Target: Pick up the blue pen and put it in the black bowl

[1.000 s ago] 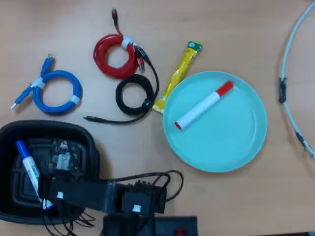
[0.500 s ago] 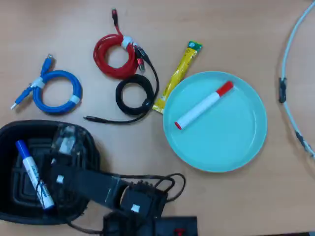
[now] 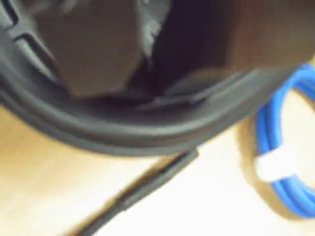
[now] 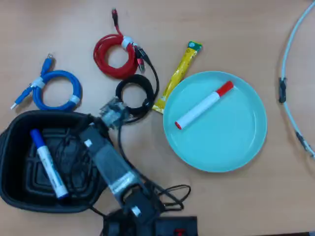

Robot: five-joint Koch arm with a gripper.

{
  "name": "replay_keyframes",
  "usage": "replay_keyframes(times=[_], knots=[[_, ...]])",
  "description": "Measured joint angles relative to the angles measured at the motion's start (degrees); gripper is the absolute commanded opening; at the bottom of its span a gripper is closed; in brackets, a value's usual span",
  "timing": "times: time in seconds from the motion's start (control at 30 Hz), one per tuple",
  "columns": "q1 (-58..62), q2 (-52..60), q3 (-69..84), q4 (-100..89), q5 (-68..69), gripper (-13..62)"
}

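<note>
The blue pen (image 4: 47,162), white-barrelled with a blue cap, lies loose on the ribbed floor of the black bowl (image 4: 15,194) at the lower left of the overhead view. My gripper (image 4: 113,112) hangs over the bowl's upper right corner, beside the black cable coil, well clear of the pen. Nothing shows between its fingers, and they are shut. In the wrist view the bowl's rim (image 3: 147,132) curves across the frame, with dark blurred gripper parts above it. The pen is out of the wrist view.
A teal plate (image 4: 236,142) holding a red-capped marker (image 4: 204,105) sits at right. Coiled blue (image 4: 56,91), red (image 4: 114,55) and black (image 4: 134,94) cables lie behind the bowl. A yellow sachet (image 4: 180,73) lies beside the plate. A white cable (image 4: 290,73) runs along the right edge.
The arm has swung up and right, across the bowl to its upper right corner. The pen stays inside; bowl and pen have shifted slightly up and right.
</note>
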Motion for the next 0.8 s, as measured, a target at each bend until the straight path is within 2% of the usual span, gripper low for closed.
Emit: replay_keyframes(times=[0.33,0.6,0.8], knots=[[-6.1,22.8,-0.1,7.1,-0.1,-6.2],[14.2,24.0,0.4,13.0,-0.3,-6.2],[21.4,24.1,15.4,9.8,-5.2,-6.2]])
